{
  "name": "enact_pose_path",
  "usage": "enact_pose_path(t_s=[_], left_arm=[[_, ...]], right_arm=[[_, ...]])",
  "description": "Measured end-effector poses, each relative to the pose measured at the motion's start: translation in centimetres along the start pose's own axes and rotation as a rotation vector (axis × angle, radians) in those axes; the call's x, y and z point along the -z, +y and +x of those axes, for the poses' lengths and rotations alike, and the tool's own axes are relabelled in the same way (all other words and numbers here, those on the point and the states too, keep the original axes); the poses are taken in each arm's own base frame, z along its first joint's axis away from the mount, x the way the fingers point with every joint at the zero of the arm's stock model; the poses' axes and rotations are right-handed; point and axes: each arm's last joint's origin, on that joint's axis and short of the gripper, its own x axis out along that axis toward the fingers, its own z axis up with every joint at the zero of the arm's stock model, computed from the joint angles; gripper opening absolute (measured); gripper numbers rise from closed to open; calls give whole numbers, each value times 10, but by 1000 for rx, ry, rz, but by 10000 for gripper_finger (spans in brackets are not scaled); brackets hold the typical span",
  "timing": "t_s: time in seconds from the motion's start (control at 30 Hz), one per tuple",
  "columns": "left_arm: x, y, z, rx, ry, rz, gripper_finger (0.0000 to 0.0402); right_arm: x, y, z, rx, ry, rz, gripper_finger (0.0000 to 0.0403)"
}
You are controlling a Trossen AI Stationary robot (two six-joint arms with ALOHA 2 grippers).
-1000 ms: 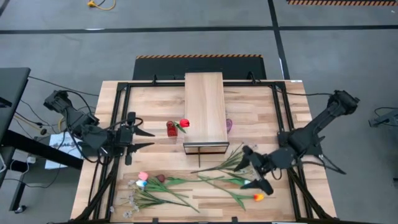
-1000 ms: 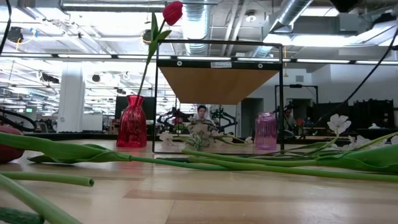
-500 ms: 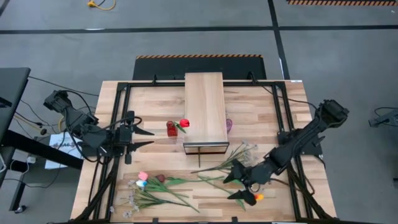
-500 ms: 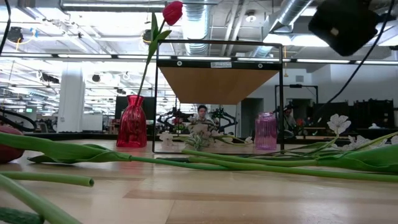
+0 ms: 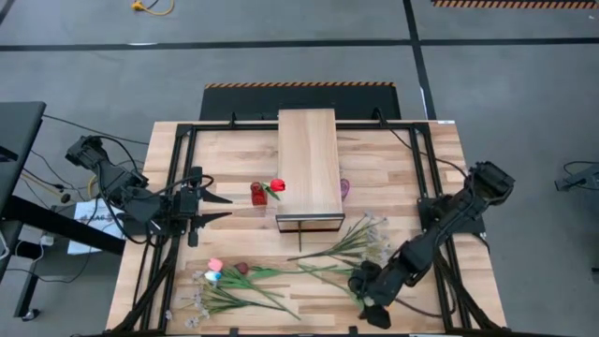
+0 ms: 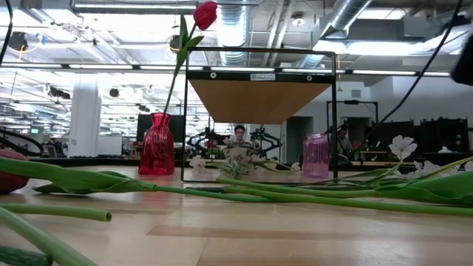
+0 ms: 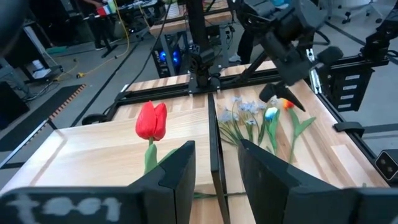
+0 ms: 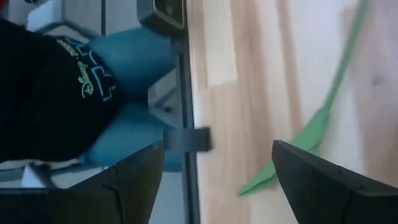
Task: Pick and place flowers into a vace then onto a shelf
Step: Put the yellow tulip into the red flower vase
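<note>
High view showed the right tool (image 5: 372, 301) low over the front edge of the slatted worktop (image 5: 393, 168), among the loose flowers (image 5: 245, 281) lying there. In the right wrist view its two dark fingers (image 8: 134, 180) stood wide apart with only wood and a green stem (image 8: 323, 118) between them, so it gripped nothing. A person in a dark top and blue trousers (image 8: 74, 99) sat beyond the worktop's edge in that same view.

The left tool (image 5: 213, 208) waited well apart from the flowers, near the left side of the worktop, pointing toward the red vase (image 5: 258, 194). Its fingers (image 7: 177, 180) stood a little apart in the left wrist view, with nothing clamped between them.

The red vase stood just beside the left edge of the shelf (image 5: 308, 164) and carried one red tulip (image 5: 277, 185) on a long stem; in the low view the bloom (image 6: 205, 14) rose above the level of the shelf's plank (image 6: 259, 100). A pale purple vase (image 6: 315, 156) stood on the other side of the shelf and held no flowers.

Pink, white and dark maroon tulips and a pale spray lay at the front left of the worktop. More stems and whitish blossoms (image 5: 370, 234) lay in front of the shelf, toward the right arm. In the low view long green stems (image 6: 222, 193) stretched across the wood.
</note>
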Motion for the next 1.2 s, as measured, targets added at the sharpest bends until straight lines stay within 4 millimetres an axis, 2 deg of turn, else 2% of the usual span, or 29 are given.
enact_pose_path(t_s=[0.17,0.43,0.67,0.93,1.2], left_arm=[[0,0,0,2,0,0,113],[0,0,0,3,0,-1,113],[0,0,0,4,0,-2,113],[0,-1,0,26,2,-18,113],[0,-1,0,31,3,-27,113]], right_arm=[[7,3,20,19,72,21,286],[23,-10,43,179,240,72,286],[22,-8,40,217,255,74,285],[11,8,30,183,205,24,285],[16,-2,25,329,250,5,285]])
